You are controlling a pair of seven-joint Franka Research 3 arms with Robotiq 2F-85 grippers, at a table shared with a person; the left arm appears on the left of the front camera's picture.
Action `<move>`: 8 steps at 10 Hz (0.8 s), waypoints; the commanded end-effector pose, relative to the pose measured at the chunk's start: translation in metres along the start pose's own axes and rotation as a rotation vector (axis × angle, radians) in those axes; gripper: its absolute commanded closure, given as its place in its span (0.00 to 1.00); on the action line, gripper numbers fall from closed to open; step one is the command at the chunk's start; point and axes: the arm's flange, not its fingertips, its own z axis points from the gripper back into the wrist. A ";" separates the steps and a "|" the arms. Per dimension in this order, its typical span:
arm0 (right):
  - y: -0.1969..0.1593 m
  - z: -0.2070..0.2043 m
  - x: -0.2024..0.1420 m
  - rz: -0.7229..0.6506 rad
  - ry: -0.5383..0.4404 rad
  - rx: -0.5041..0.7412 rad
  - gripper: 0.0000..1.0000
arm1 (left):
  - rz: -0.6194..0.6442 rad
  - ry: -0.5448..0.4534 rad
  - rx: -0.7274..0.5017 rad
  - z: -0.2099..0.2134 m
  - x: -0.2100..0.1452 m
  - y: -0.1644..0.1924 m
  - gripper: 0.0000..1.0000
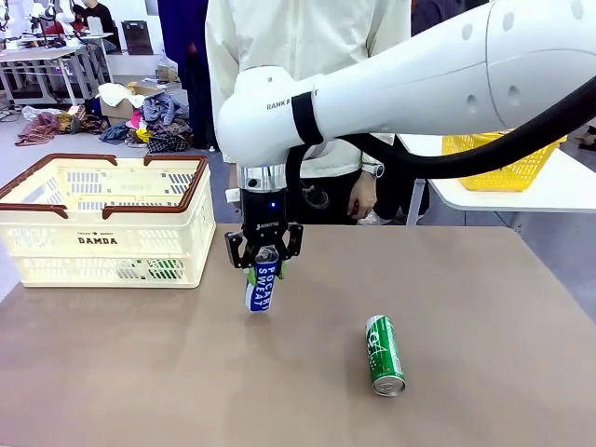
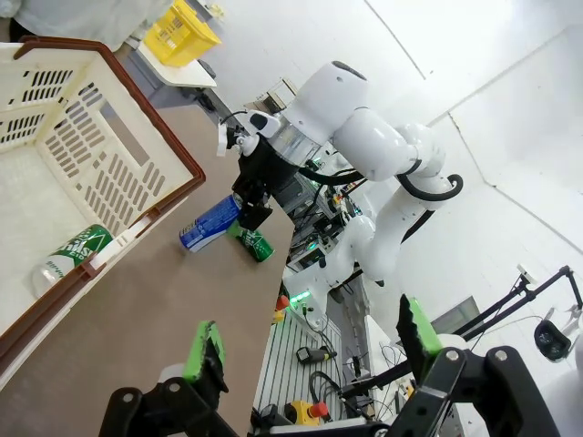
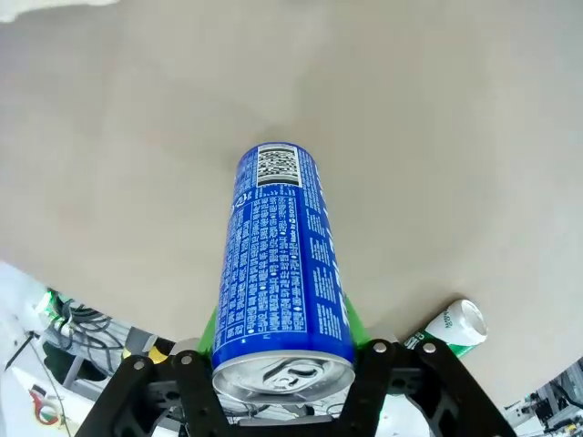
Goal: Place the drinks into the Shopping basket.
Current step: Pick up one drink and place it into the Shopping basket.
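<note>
Currently the right gripper (image 1: 264,264) is clamped on the Pocari Sweat can (image 1: 262,289), which hangs below its fingers. The next move is probably setting the can down on the table, just below. The left gripper's (image 2: 311,344) fingers stand apart, empty.

The right arm (image 1: 419,74) is glossy white and rounded, with a black band, dark lettering, a silver wrist ring and a thick black cable (image 1: 419,169). The right hand (image 1: 264,264) and left hand (image 2: 310,364) are black; the left's pads (image 2: 204,350) are green
</note>
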 end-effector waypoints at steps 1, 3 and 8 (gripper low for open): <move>0.006 -0.002 0.000 -0.045 0.002 -0.046 1.00 | 0.003 0.012 -0.006 0.000 -0.002 -0.005 0.00; 0.006 -0.010 0.002 -0.051 0.024 -0.029 1.00 | 0.003 0.012 -0.006 0.000 -0.002 -0.005 0.00; 0.005 -0.018 0.001 -0.014 0.036 -0.007 0.00 | 0.003 0.012 -0.006 0.000 -0.002 -0.005 0.00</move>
